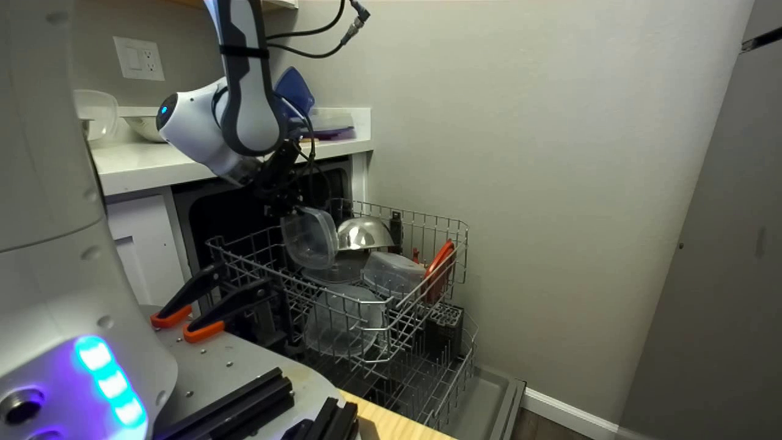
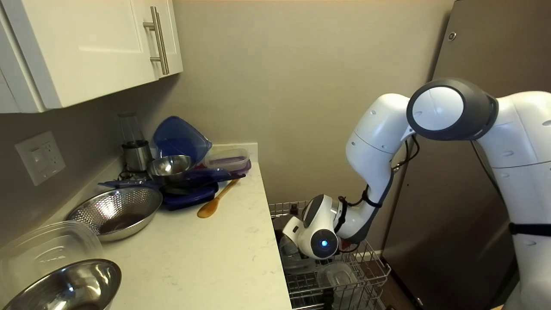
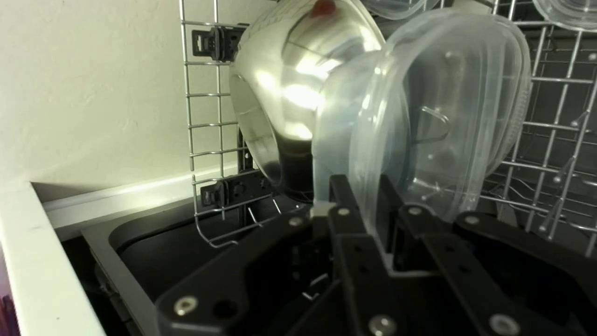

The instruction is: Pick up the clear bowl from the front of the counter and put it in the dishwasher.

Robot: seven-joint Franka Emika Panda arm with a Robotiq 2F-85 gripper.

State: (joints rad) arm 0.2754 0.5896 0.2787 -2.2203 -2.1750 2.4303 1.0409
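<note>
The clear bowl (image 1: 308, 238) is tilted on its side over the dishwasher's upper rack (image 1: 244, 261), beside an upturned steel bowl (image 1: 366, 234). My gripper (image 1: 287, 211) points down at its upper edge. In the wrist view the fingers (image 3: 364, 186) are nearly closed, one on each side of the edge of the clear bowl (image 3: 447, 93), and that edge fills the narrow gap. In an exterior view the arm hides the gripper and part of the bowl (image 2: 287, 247). The dishwasher (image 1: 211, 211) has a dark cavity under the white counter (image 1: 143, 162).
Other clear containers (image 1: 394, 273) and a red item (image 1: 438, 269) are in the upper rack; another container (image 1: 342, 324) shows lower. The wall stands close behind the rack. The counter holds a colander (image 2: 118, 211), wooden spoon (image 2: 209, 208), blue dishware (image 2: 183, 137) and a steel bowl (image 2: 71, 286).
</note>
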